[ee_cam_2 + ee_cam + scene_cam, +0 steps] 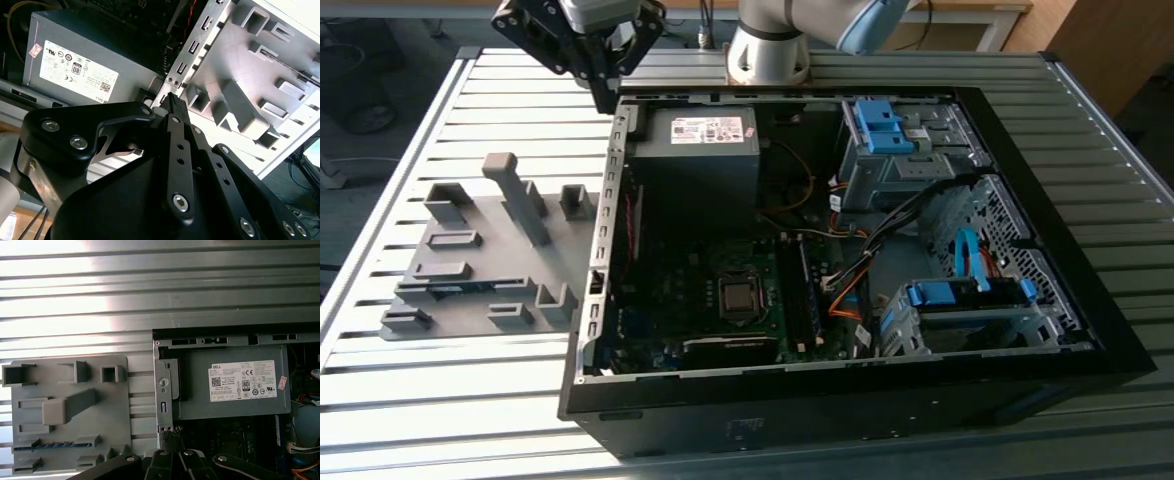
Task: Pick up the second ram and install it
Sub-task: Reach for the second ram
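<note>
Slatted metal worktop carries an open PC case, w/ a grey holder tray just beside it on the exterior view's left. Power supply sits in the case corner nearest the arm's base. Pincer hangs above the case's side wall by that supply, tips pressed together w/ nothing between them. Second ram sits in a slot of the tray, well apart from the pincer.

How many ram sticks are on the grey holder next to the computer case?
1. The ram stick sits in a slot of the grey holder, on the exterior view's left of the computer case. The holder's blocks might hide another.
</note>
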Controlling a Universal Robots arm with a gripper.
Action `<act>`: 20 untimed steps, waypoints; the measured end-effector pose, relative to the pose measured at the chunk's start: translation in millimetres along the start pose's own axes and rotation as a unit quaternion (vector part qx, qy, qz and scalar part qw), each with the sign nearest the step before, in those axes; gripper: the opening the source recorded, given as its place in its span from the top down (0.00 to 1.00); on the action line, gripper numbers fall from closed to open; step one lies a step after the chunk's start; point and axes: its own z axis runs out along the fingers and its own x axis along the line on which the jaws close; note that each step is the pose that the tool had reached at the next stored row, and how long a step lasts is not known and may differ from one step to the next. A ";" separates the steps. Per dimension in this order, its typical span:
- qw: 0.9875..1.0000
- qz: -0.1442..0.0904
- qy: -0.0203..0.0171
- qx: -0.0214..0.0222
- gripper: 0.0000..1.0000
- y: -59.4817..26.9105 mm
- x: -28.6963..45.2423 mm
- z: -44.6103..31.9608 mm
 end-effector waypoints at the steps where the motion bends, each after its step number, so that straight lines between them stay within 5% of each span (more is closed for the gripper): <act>1: 1.000 0.000 0.000 0.000 0.89 0.0 0.1 0.0; 20: 1.000 0.000 0.000 0.000 0.89 -0.5 6.4 0.2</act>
